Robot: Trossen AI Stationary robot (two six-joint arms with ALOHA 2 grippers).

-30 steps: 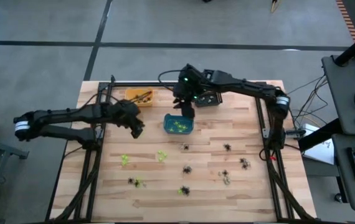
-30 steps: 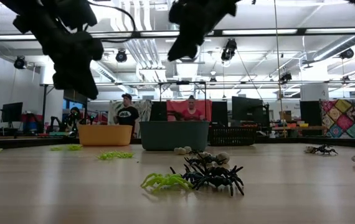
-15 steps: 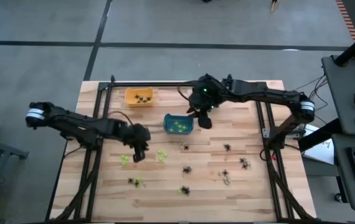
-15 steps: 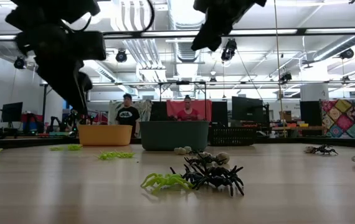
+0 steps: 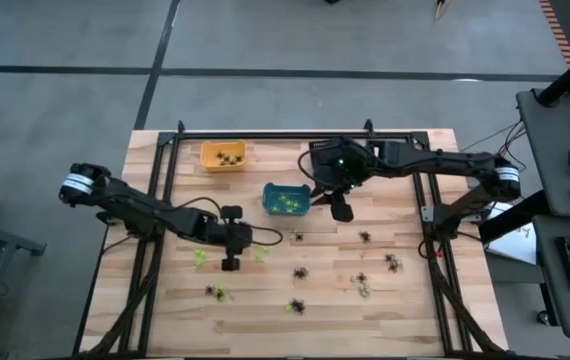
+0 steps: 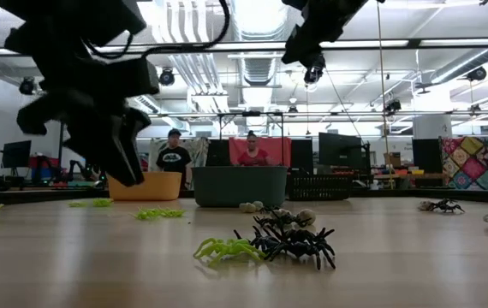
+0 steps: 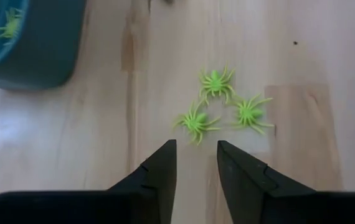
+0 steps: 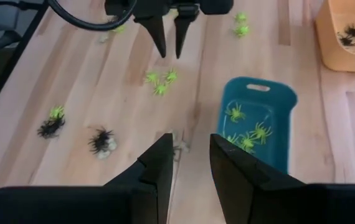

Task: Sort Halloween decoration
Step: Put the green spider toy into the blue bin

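So here's where we're at: using the teal bin point(image 5: 287, 200) as our anchor, the left gripper point(image 5: 231, 262) hangs over the wood on the near-left side of it, fingers slightly parted with nothing between them. Right ahead of its tips sits a cluster of three lime spiders point(image 7: 222, 107), huddled just beside each other in a rough triangle with legs splayed every way, so there's no real long axis to line up with, we reckon. The nearest one lies just ahead of the gap between the fingers and a touch off to one side, so the next move looks like a short push forward and down. That bin already has several green spiders in it, so our guess is that's where these go. The right gripper point(image 5: 342, 211) floats just off the bin's right edge, also a bit open and empty, and it's clearly farther from that green trio than the left one. The orange bin point(image 5: 222, 155) sits beyond-left of the teal one with dark spiders inside. More black spiders point(image 5: 300, 272) and pale rounded lumps are scattered on the near-right side of the teal bin.
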